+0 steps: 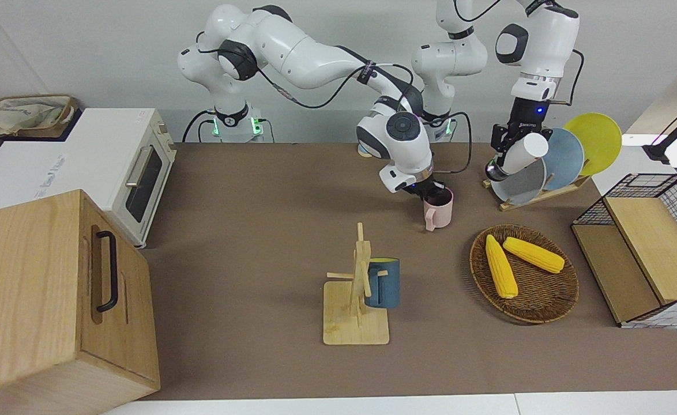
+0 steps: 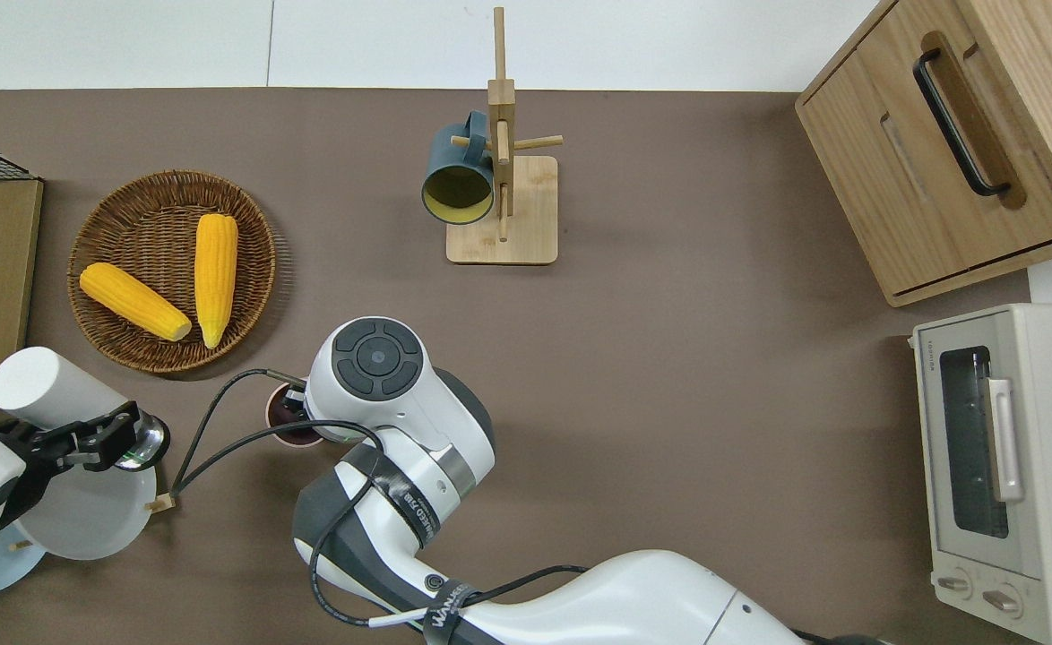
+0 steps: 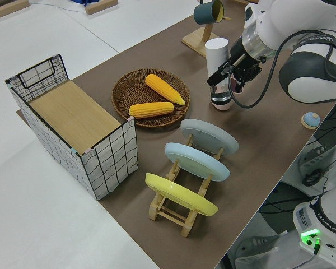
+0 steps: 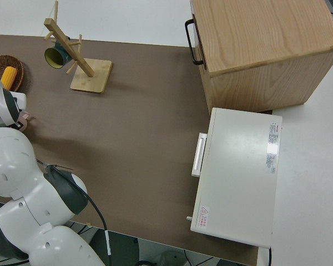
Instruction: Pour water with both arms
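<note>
**2 grippers, 1 bottle and 1 pink mug**

The left gripper holds a white bottle with a shiny metal base; its fingers are closed on the lower part of the body. The bottle is tilted and is in the air over the plate rack, at the left arm's end of the table. This rack carries 3 plates: a grey plate, a pale blue plate and a yellow plate.

The right gripper is down at the rim of a pink mug, which stands upright on the brown table mat with its handle turned away from the robots. The wrist hides the fingers, so I cannot tell how wide they are.

A wicker basket with 2 corn cobs lies near the mug, farther from the robots. A wire crate with a wooden board stands at the mat's edge, at the left arm's end.

The middle of the mat is open. A wooden mug tree with a dark blue mug stands near the edge far from the robots. A white toaster oven and a wooden box with a black handle stand at the right arm's end. White table surface surrounds the mat.
</note>
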Robot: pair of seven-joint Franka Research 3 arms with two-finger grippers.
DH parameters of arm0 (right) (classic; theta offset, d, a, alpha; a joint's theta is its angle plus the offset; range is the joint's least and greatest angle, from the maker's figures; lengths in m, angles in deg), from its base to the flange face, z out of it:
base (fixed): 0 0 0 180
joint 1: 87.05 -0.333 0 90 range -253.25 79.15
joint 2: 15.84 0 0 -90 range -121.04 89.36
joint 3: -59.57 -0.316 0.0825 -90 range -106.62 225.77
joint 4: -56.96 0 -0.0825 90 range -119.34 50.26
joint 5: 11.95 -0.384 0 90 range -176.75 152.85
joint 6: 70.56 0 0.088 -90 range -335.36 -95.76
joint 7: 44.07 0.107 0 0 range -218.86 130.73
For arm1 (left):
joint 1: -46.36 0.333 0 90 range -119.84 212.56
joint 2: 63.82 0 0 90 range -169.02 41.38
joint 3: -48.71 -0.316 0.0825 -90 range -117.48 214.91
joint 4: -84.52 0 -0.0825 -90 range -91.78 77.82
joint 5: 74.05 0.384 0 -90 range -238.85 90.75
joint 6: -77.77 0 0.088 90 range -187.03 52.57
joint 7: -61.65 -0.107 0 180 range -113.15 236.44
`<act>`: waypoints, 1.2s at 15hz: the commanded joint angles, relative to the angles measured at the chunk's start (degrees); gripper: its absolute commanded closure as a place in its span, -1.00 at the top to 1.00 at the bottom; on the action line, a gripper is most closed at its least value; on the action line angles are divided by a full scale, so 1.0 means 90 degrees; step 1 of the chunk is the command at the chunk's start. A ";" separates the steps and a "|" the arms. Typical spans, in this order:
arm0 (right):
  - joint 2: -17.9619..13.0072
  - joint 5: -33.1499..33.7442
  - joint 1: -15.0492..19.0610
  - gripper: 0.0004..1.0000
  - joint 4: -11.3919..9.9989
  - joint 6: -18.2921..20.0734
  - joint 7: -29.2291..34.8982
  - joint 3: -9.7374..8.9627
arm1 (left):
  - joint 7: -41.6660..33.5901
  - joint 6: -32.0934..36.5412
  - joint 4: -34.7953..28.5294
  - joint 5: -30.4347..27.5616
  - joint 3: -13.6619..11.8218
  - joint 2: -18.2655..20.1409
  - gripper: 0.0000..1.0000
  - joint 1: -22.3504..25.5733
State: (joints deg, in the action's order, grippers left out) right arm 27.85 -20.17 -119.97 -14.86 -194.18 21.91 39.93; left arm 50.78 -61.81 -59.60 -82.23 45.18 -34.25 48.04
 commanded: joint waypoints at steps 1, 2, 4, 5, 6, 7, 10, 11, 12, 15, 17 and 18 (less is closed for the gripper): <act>0.0107 0.0161 -0.0005 0.02 0.0157 -0.0034 0.0189 -0.0044 | 0.0104 -0.0136 -0.0110 -0.0077 -0.0056 0.0279 -1.00 -0.0137; 0.0107 0.0161 -0.0005 0.12 0.0157 -0.0015 0.0189 -0.0044 | 0.0104 -0.0136 -0.0110 -0.0077 -0.0056 0.0279 -1.00 -0.0137; 0.0107 0.0170 -0.0005 0.79 0.0157 0.0005 0.0189 -0.0044 | 0.0104 -0.0136 -0.0110 -0.0077 -0.0056 0.0279 -1.00 -0.0137; 0.0107 0.0170 -0.0014 0.97 0.0167 0.0005 0.0199 -0.0034 | 0.0104 -0.0126 -0.0110 -0.0077 -0.0056 0.0279 -1.00 -0.0137; 0.0107 0.0170 -0.0014 0.97 0.0167 0.0014 0.0218 -0.0024 | 0.0104 -0.0126 -0.0110 -0.0077 -0.0056 0.0270 -1.00 -0.0137; 0.0107 0.0170 -0.0014 0.97 0.0177 0.0024 0.0218 -0.0024 | 0.0104 -0.0126 -0.0110 -0.0077 -0.0056 0.0279 -1.00 -0.0137; 0.0087 0.0161 0.0005 0.97 0.0187 0.0082 0.0296 -0.0014 | 0.0104 -0.0117 -0.0110 -0.0077 -0.0056 0.0270 -1.00 -0.0137; 0.0087 0.0151 0.0005 0.97 0.0235 0.0150 0.0345 -0.0014 | 0.0104 -0.0117 -0.0110 -0.0077 -0.0056 0.0270 -1.00 -0.0137; 0.0087 0.0151 0.0005 0.97 0.0371 0.0277 0.0355 -0.0014 | 0.0104 -0.0107 -0.0110 -0.0077 -0.0056 0.0270 -1.00 -0.0137; 0.0058 0.0141 0.0015 0.97 0.0732 0.0803 0.0365 -0.0005 | 0.0104 -0.0107 -0.0110 -0.0077 -0.0056 0.0270 -1.00 -0.0137; 0.0029 0.0141 0.0044 0.97 0.1162 0.1438 0.0355 0.0005 | 0.0104 -0.0097 -0.0110 -0.0077 -0.0056 0.0270 -1.00 -0.0137; 0.0009 0.0160 0.0063 0.97 0.1299 0.1653 0.0336 0.0005 | 0.0104 -0.0097 -0.0110 -0.0077 -0.0056 0.0270 -1.00 -0.0137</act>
State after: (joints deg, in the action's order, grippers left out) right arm 27.74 -19.74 -119.85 -8.43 -185.75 23.81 40.13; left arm 50.93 -61.83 -59.77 -82.24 45.18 -34.24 48.04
